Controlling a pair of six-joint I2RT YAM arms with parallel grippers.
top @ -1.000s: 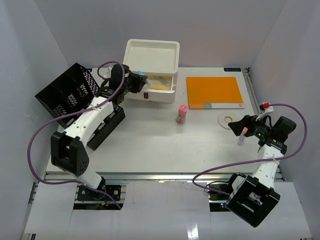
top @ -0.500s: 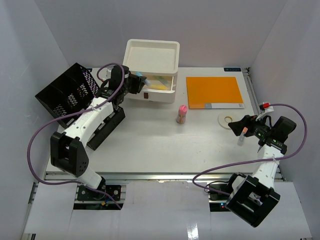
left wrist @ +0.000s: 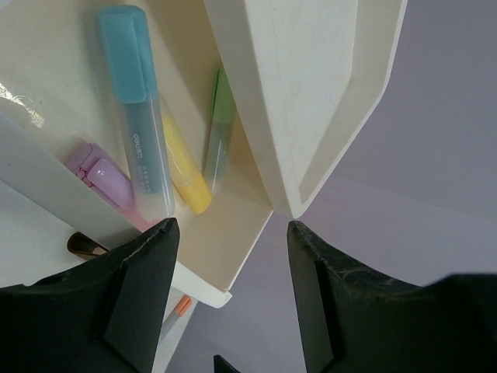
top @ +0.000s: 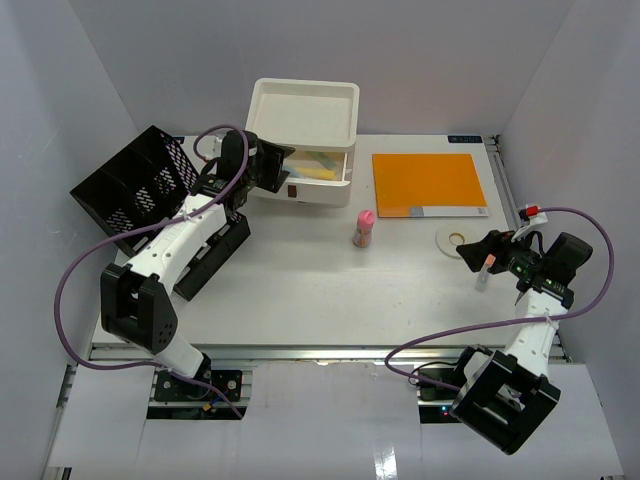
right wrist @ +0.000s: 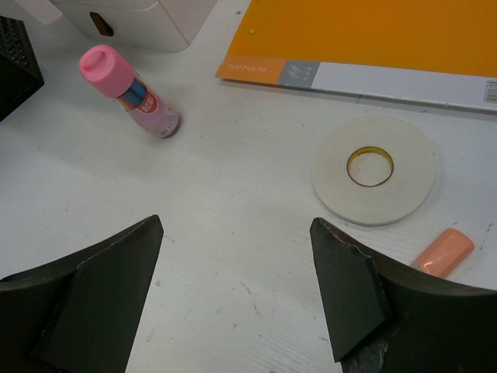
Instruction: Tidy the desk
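**Desk**: flat white tabletop, metal rail along the front edge. Lying directly on it:
- white drawer box, back centre
- black mesh file rack, back left
- orange A4 clip file, flat, back right
- pink-capped glue stick, upright, centre
- white tape roll, flat, near the file
- peach-capped highlighter, just beside the roll

Brightness: bright, even, white light from above in all views.
Shadows: soft and short; a faint one beside the glue stick.
Glare: small sheen on the drawer rim.
Focus: overhead view sharp; tape crisp; left fingers and right fingers dark, soft-edged.
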